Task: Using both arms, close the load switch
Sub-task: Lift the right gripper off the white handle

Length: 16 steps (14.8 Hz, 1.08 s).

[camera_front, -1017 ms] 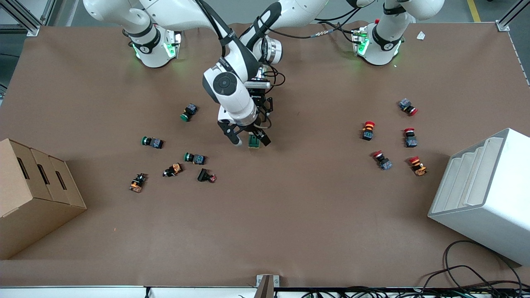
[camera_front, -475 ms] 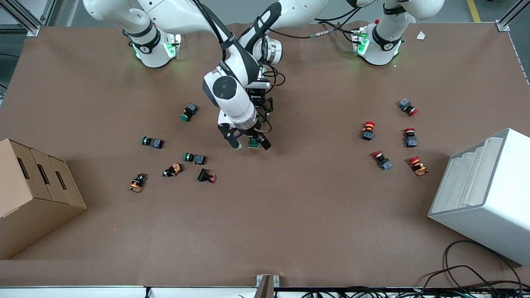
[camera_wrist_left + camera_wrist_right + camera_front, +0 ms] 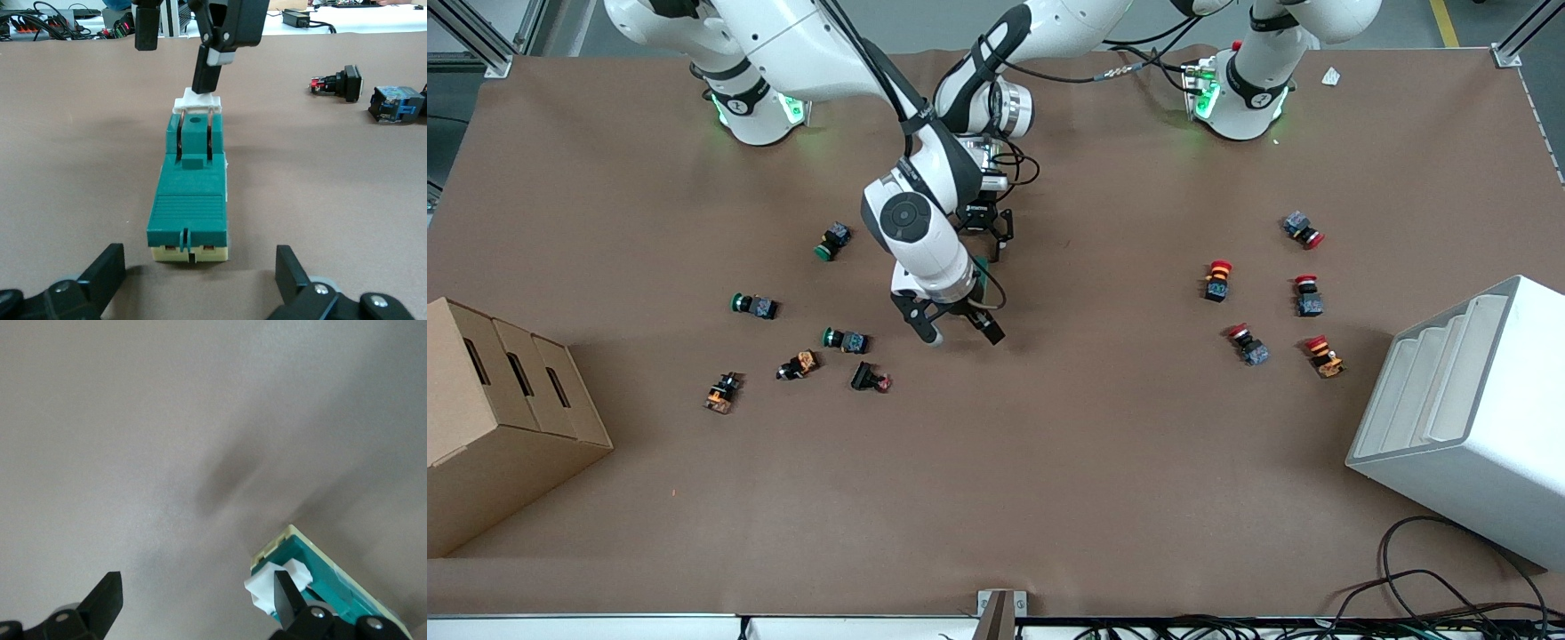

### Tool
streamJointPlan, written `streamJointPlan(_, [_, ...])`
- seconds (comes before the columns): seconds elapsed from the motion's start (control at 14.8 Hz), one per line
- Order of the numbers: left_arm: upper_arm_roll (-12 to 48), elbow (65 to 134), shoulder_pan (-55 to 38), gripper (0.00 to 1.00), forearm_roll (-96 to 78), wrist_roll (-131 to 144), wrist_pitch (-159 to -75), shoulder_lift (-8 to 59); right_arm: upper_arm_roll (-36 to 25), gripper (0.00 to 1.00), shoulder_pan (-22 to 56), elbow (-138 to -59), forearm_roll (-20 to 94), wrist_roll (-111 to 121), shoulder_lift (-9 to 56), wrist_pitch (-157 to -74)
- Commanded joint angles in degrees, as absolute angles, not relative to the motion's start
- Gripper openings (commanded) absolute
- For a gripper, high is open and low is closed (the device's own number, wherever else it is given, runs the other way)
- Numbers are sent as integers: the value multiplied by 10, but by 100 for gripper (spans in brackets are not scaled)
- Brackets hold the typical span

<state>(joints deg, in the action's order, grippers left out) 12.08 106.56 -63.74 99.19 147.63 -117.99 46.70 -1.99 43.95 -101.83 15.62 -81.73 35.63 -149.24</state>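
The dark green load switch (image 3: 190,193) lies flat on the brown table, its white lever (image 3: 197,103) at the end away from my left gripper. My left gripper (image 3: 197,287) is open, its fingers low on the table just short of the switch's cream end. My right gripper (image 3: 960,333) is open; one of its fingers (image 3: 207,67) is above the white lever. In the right wrist view the lever (image 3: 270,587) sits beside one finger of the right gripper (image 3: 197,597). In the front view the right hand hides most of the switch (image 3: 980,265); the left gripper (image 3: 983,233) stands beside it.
Green-capped and orange push buttons (image 3: 845,340) lie scattered toward the right arm's end, red-capped ones (image 3: 1248,344) toward the left arm's end. A cardboard box (image 3: 507,418) and a white bin (image 3: 1467,418) stand at the table's two ends. Two buttons (image 3: 340,83) show past the switch.
My right gripper has moved toward the front camera and lower, and its hand now covers the switch end that showed between its fingers. The left arm has hardly moved.
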Motion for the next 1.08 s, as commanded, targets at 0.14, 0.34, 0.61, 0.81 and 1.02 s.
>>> streamJointPlan(0.14, [112, 1071, -634, 99, 982, 1492, -1200, 497, -16, 100, 437, -994, 155, -807, 394, -1500])
streamJointPlan(0.34, [112, 1071, -633, 99, 982, 1492, -1200, 496, -16, 100, 439, -987, 155, -808, 406, -1502])
streamJointPlan(0.61, [112, 1070, -630, 99, 981, 1470, -1200, 490, -16, 100, 432, -974, 154, -803, 405, -1496])
streamJointPlan(0.81, [112, 1068, -624, 99, 980, 1466, -1200, 488, -16, 100, 408, -967, 151, -775, 391, -1459])
streamJointPlan(1.02, [112, 1063, -622, 99, 969, 1462, -1200, 483, -16, 100, 370, -942, 151, -709, 355, -1342])
